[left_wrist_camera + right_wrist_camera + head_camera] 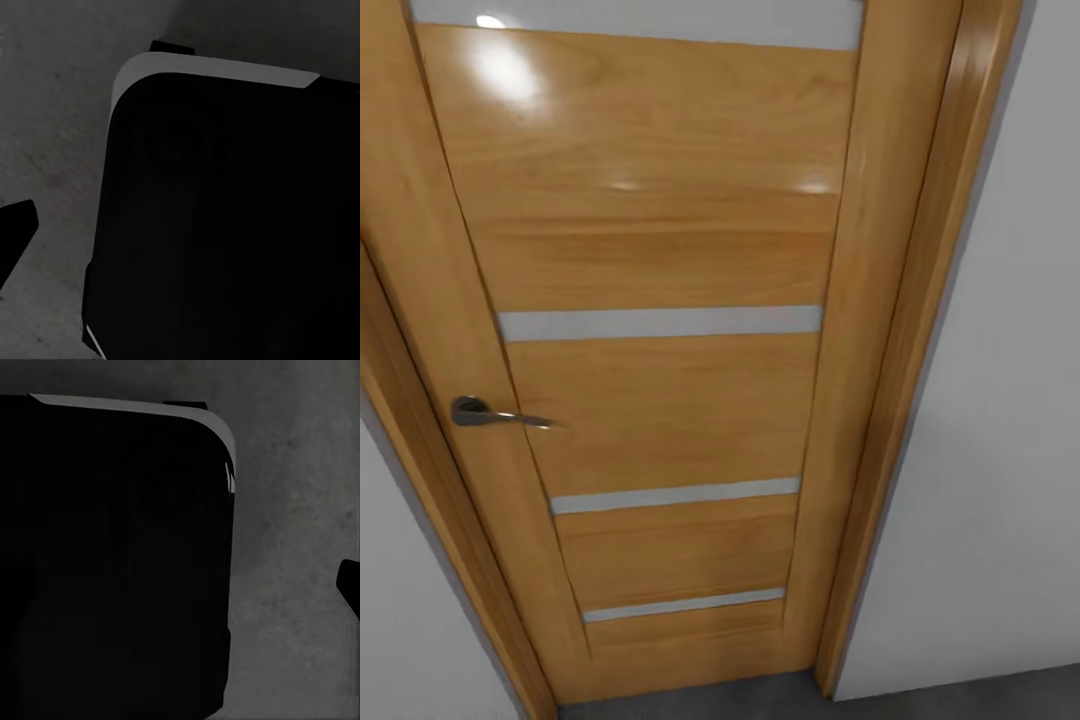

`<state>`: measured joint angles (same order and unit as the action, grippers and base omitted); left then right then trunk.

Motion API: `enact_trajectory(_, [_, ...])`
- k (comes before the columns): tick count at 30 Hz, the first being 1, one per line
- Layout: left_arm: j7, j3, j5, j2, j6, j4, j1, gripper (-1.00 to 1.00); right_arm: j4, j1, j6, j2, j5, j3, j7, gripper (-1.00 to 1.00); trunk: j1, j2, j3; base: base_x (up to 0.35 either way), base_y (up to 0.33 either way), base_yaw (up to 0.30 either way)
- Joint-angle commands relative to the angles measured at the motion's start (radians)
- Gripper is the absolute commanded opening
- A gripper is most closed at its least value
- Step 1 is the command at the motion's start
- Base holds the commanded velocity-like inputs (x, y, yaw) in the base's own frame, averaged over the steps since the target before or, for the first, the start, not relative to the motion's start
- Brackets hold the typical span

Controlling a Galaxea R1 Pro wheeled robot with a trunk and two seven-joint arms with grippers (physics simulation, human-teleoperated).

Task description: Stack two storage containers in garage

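Storage containers: none counted, whereabouts undetermined. One orange wooden door (650, 330) (closed, one lever handle (490, 412) at centre left) spans the head view, dark floor (960, 695) along the bottom edge. Judged step: transit at the garage door. Next move calls for clearing the doorway. Both grippers' opening and load: cannot tell.

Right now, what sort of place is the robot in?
Probably the garage or a bare utility room: a shut orange wooden door with a metal lever handle, plain pale walls, dark grey concrete floor.
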<state>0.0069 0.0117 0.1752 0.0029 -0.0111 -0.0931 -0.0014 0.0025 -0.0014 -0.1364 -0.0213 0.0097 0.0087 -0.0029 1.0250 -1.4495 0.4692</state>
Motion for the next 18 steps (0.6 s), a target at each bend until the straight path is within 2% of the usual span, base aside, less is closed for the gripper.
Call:
enact_trajectory(1, [0.001, 0.001, 0.006, 0.0, -0.001, 0.0, 0.0, 1.0, 0.0, 0.0, -0.003, 0.0, 0.001, 0.001, 0.0, 1.0, 0.0, 0.0, 0.001, 0.0, 0.0, 0.268])
enact_trajectory(14, [0.001, 0.001, 0.006, -0.003, -0.001, -0.001, 0.0, 1.0, 0.0, 0.0, -0.002, 0.0, 0.001, 0.001, 0.0, 1.0, 0.0, 0.0, 0.001, 0.0, 0.0, 0.264])
enact_trajectory(18, [0.001, 0.001, 0.005, -0.004, -0.001, -0.002, 0.0, 1.0, 0.0, 0.0, 0.001, 0.0, 0.001, 0.001, 0.0, 1.0, 0.0, 0.0, 0.001, 0.0, 0.0, 0.066])
